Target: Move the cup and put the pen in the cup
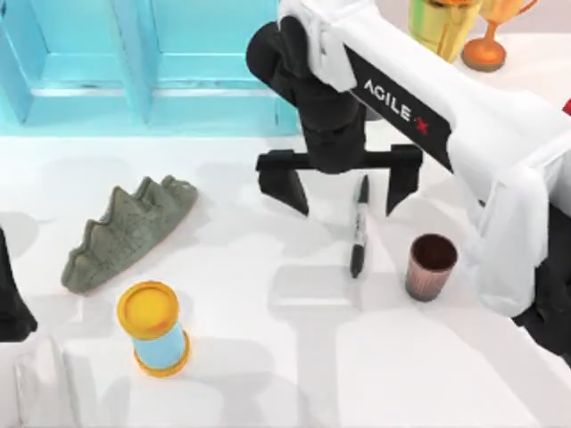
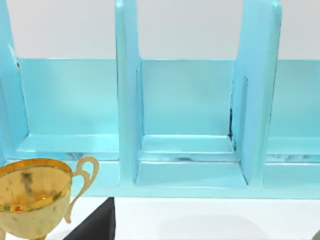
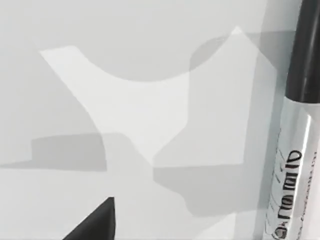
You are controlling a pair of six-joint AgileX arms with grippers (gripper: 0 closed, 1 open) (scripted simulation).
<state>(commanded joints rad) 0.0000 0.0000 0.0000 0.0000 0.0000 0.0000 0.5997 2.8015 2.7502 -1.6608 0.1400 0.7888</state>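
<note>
— So, from above, where is the right gripper (image 1: 347,194)?
— Over the pen (image 1: 359,226), fingers spread wide either side of it. The pen lies flat on the worktop (image 1: 285,357); the cup (image 1: 431,266) stands upright just right of it.
— And the right wrist camera?
— It shows the pen's labelled barrel (image 3: 292,165) lying on the white worktop.

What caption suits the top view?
Open right gripper hovers over the pen lying beside the upright cup.
</note>
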